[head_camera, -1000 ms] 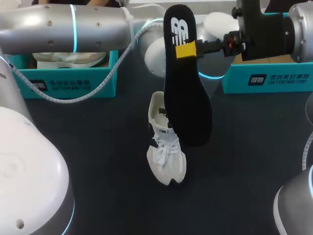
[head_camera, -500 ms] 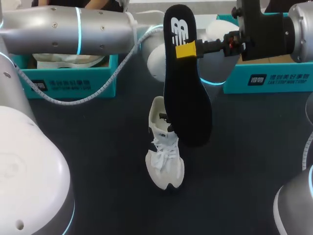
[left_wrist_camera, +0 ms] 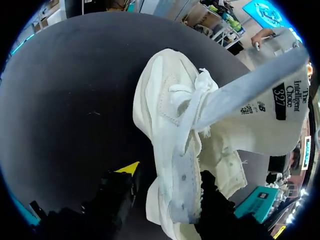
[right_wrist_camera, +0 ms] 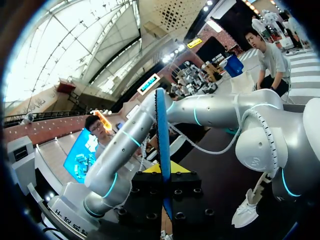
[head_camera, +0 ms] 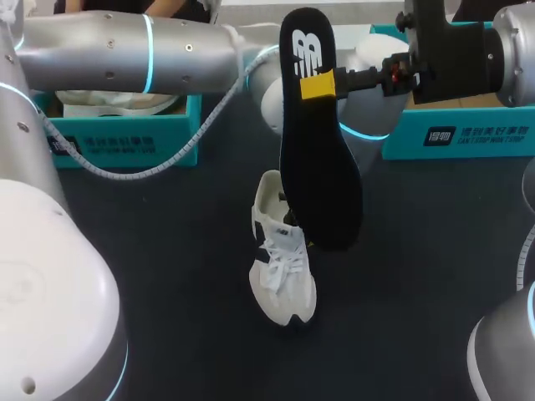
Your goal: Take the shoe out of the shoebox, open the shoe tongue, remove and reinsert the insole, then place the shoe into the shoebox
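A white shoe [head_camera: 282, 271] lies on the dark table, toe toward the front edge. In the left wrist view the shoe [left_wrist_camera: 165, 115] sits between the fingers of my left gripper [left_wrist_camera: 170, 172], its tongue [left_wrist_camera: 255, 95] lifted away from the opening. One yellow fingertip [left_wrist_camera: 129, 167] stands a little off the shoe's side, so the gripper is open. In the head view that gripper is hidden behind the black insole [head_camera: 318, 159]. The insole hangs upright above the shoe, with my right gripper [head_camera: 316, 86] shut on its upper part. In the right wrist view the insole [right_wrist_camera: 161, 135] shows edge-on between the fingers.
A teal shoebox [head_camera: 125, 138] holding white things stands at the back left, under my left arm [head_camera: 125, 54]. A second teal box part [head_camera: 468, 129] stands at the back right, under my right arm.
The shoe has shifted toward the front edge of the table. My left arm has moved down above it. The right arm and the insole have stayed still.
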Robot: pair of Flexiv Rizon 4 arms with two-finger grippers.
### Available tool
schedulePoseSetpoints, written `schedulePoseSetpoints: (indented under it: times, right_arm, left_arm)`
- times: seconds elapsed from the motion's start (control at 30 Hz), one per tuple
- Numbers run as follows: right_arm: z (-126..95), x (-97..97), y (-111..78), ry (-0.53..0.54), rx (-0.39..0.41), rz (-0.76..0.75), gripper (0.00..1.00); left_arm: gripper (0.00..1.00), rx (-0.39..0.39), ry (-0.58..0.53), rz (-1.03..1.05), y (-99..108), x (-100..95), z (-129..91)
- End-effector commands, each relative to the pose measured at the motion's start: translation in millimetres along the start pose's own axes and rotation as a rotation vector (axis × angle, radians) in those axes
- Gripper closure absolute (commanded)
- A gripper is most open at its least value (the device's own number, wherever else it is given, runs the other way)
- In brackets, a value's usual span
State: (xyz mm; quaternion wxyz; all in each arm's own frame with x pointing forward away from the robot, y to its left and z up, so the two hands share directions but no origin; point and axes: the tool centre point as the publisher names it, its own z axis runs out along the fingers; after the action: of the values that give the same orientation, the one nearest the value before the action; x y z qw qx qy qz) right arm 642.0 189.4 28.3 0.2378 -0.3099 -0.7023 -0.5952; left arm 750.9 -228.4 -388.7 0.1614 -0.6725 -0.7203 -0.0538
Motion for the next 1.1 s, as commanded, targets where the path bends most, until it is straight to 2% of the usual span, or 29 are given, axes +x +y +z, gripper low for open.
schedulePoseSetpoints:
  times: [0.03,0.4,0.57,0.9,1.1]
  right_arm:
    - [4,-1.3,1.7,0.001,0.001,0.0,1.0]
    - [4,-1.3,1.7,0.001,0.001,0.0,1.0]
    - [4,-1.3,1.7,0.001,0.001,0.0,1.0]
    - [4,-1.3,1.7,0.001,0.001,0.0,1.0]
    - [4,-1.3,1.7,0.001,0.001,0.0,1.0]
  left_arm:
    - [0.0,0.0,-0.089,0.013,0,22.5,-22]
    - [0.0,-0.057,-0.433,0.05,14,54.0,-88]
    - [0.0,-0.089,-0.594,0.049,13,81.8,-106]
    - [0.0,-0.174,-0.823,0.037,17,133.0,-140]
    - [0.0,-0.214,-0.96,0.118,22,155.5,-159]
